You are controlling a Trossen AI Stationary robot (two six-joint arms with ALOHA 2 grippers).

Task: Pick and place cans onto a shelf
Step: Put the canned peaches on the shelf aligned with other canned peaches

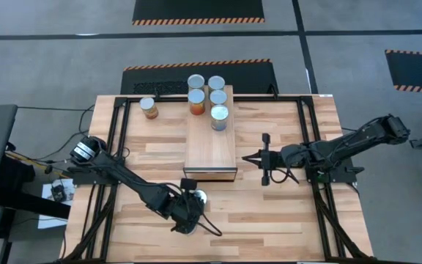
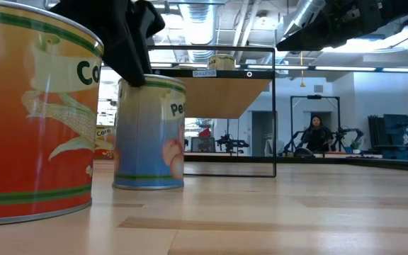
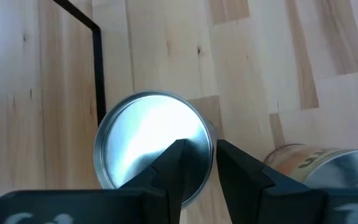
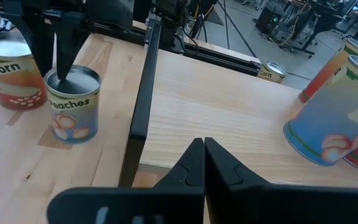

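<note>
Two cans stand upright on the table near its front: a blue-green peaches can (image 3: 148,137) (image 1: 198,196) and an orange corn can (image 3: 328,168) (image 2: 27,113) beside it. My left gripper (image 3: 202,163) (image 1: 189,204) points down over the peaches can, open by a narrow gap. One finger is over the can's silvery top, and the other is outside its rim. The shelf (image 1: 211,143) is a light-wood box at mid-table. Several cans (image 1: 209,95) stand on its far end. My right gripper (image 1: 264,158) is shut and empty to the right of the shelf. My left gripper comes at the peaches can from above. Its fingers stand on either side of the rim (image 3: 211,140), on the side toward the corn can. One fingertip (image 2: 139,76) reaches down to the can's top. I cannot tell whether either finger touches the can, which stands on the table.
One more orange can (image 1: 149,108) sits on the table left of the shelf's far end. Black frame bars (image 1: 116,139) run across the tabletop on both sides. A person (image 2: 316,131) stands far off in the room behind.
</note>
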